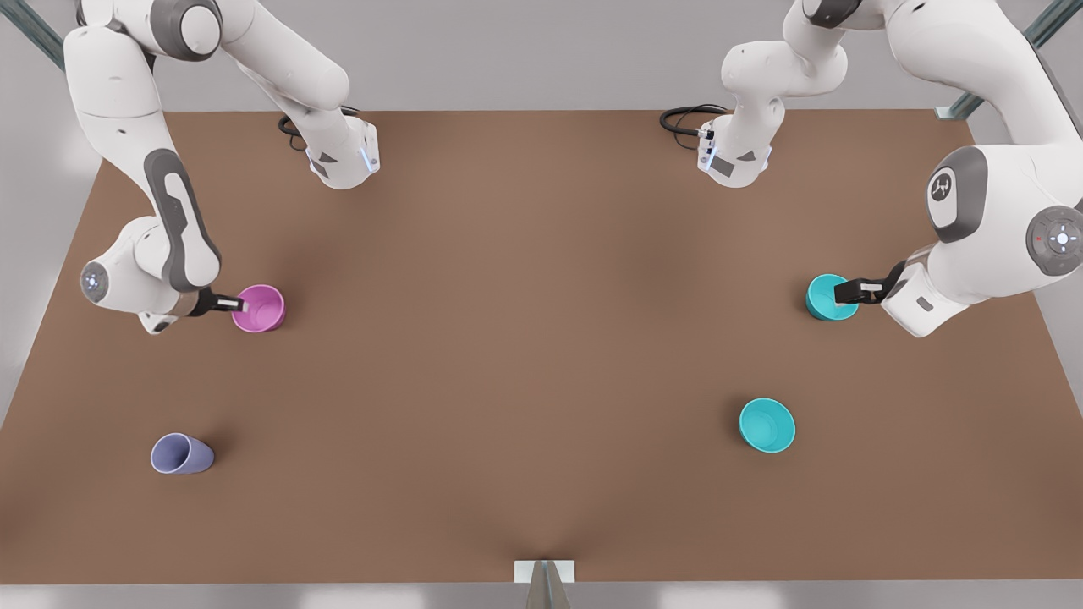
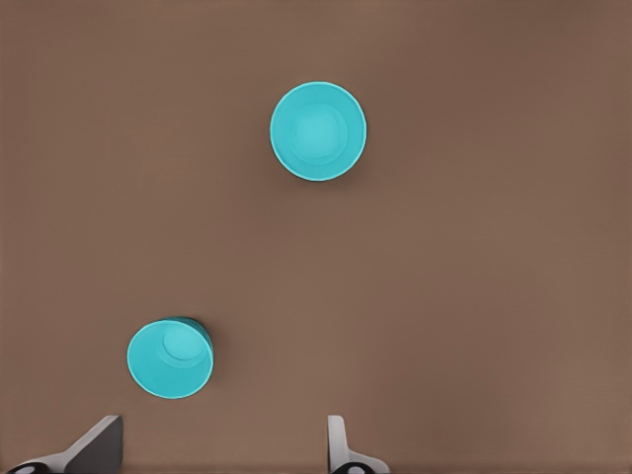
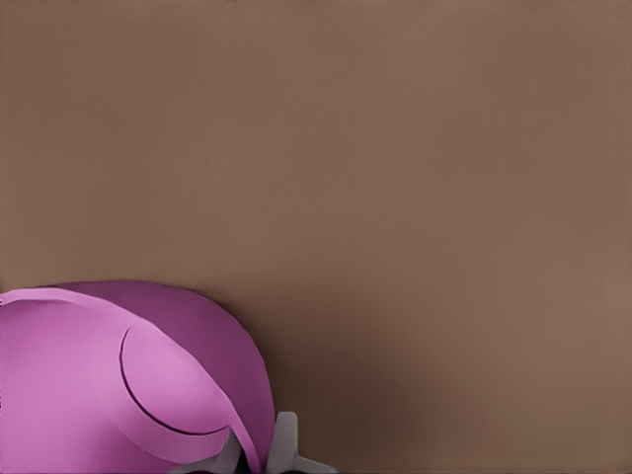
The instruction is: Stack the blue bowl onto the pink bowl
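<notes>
Reaching stage: left gripper (image 1: pixel 850 292), fingers (image 2: pixel 336 434) spread, hovers over blue bowl (image 1: pixel 819 298); right gripper (image 1: pixel 227 302) at pink bowl (image 1: pixel 262 309) rim, grip unclear. Next: lower, pinch rim.

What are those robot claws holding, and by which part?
The right gripper pinches the pink bowl by its rim; the left gripper, open above the blue bowl, holds nothing.

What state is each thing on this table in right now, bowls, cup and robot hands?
blue bowl: upright, left gripper above it.
other teal bowl: upright, alone.
pink bowl: right gripper at its rim.
lavender cup: seems upright, untouched.
left gripper: open.
right gripper: at the pink bowl.
</notes>
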